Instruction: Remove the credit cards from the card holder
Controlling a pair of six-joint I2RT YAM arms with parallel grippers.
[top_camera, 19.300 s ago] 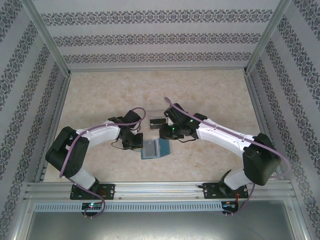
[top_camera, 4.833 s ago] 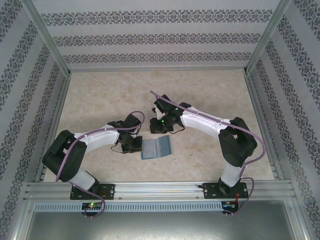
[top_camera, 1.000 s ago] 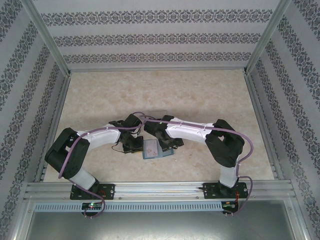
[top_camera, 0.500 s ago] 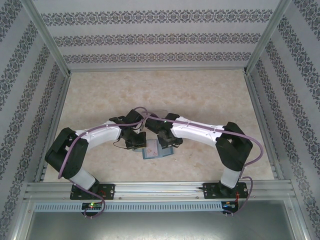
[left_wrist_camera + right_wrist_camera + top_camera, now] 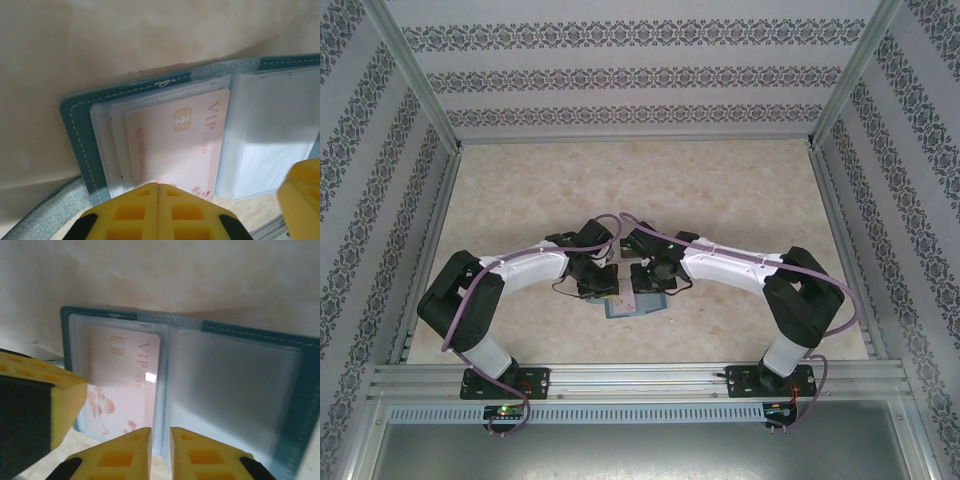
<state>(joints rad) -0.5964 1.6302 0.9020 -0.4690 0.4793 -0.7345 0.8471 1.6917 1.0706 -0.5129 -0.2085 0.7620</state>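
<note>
Both grippers crowd low over the card holder (image 5: 638,307), which lies opened flat on the beige table (image 5: 740,190), between the two arms and toward the near side. Its teal-blue cover shows pale stitching round the edge, and clear plastic sleeves (image 5: 230,385) lie spread across both panels. One credit card (image 5: 175,145) sits inside the sleeve on the panel by the left arm. It is pale pink, with a gold chip and the letters VIP, and it lies flat within the plastic. The sleeves on the other panel are cloudy, and I cannot tell what they hold.

The left gripper (image 5: 158,212) has its yellow pads pressed together with no gap, at the edge of the pink card's panel; I cannot tell whether it touches the holder. The right gripper (image 5: 160,452) stands just beside it, about at the fold, its yellow fingers drawn close with only a thin slit between them. Whether that slit pinches a sleeve edge or nothing, I cannot tell.
</note>
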